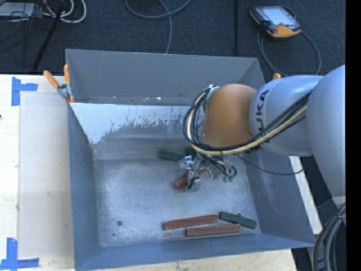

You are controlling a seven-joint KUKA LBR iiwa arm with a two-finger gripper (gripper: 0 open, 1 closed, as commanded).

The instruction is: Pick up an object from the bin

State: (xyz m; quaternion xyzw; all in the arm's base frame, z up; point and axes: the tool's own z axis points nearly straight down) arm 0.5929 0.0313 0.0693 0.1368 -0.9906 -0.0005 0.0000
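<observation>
Your gripper (192,176) is down low near the middle of the bin (124,199), right by a small red-brown piece (181,183). You cannot tell if it is open or closed, or if it has the piece. I think nothing is picked up yet. Grabbing and lifting are left.

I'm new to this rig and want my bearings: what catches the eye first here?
The arm's orange cover looms over the middle of the grey bin, the gripper low beside a small reddish-brown piece. Along the near wall lie two reddish-brown sticks and a dark green one.
</observation>
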